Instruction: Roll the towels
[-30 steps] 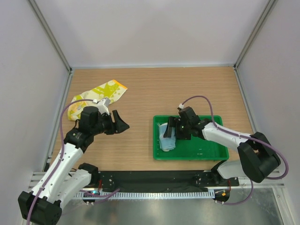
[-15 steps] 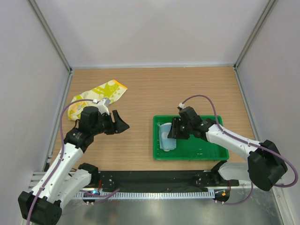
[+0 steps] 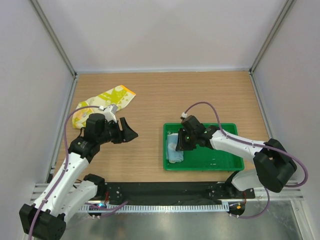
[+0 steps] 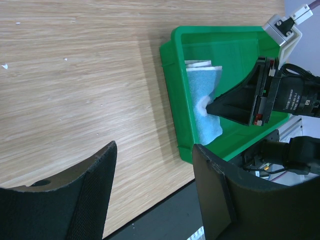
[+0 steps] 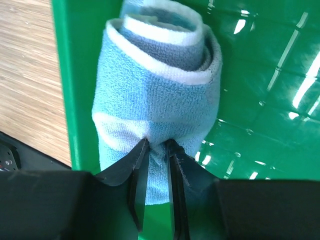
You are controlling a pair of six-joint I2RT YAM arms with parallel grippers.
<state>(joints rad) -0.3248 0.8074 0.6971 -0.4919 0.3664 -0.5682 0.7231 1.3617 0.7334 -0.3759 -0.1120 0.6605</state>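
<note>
Judging from how things lie, the job looks about half done. The blue towel (image 5: pixel 155 90) is already wound into a roll and lies inside the green tray (image 5: pixel 62 75), against the wall at the tray's left end. The right pincer (image 5: pixel 156 145) has its jaws drawn nearly together on a pinch of cloth near the middle of the roll, so it grips the blue towel there; how firm that hold is I cannot tell.

The yellow towel (image 3: pixel 107 100) is not yet rolled. It lies loose and rumpled at the far left of the table (image 3: pixel 200 95), well apart from the tray. The left pincer (image 3: pixel 125 131) hangs wide open and empty over bare wood, near that towel but not touching it. Rolling this second cloth seems to be the main work left.

Up close, the blue towel is soft and fleecy, with a paler border that shows as a spiral at the open end. The roll is loosely wound and puckers where the jaws bite. The yellow towel shows lime-green patches and an orange corner.
</note>
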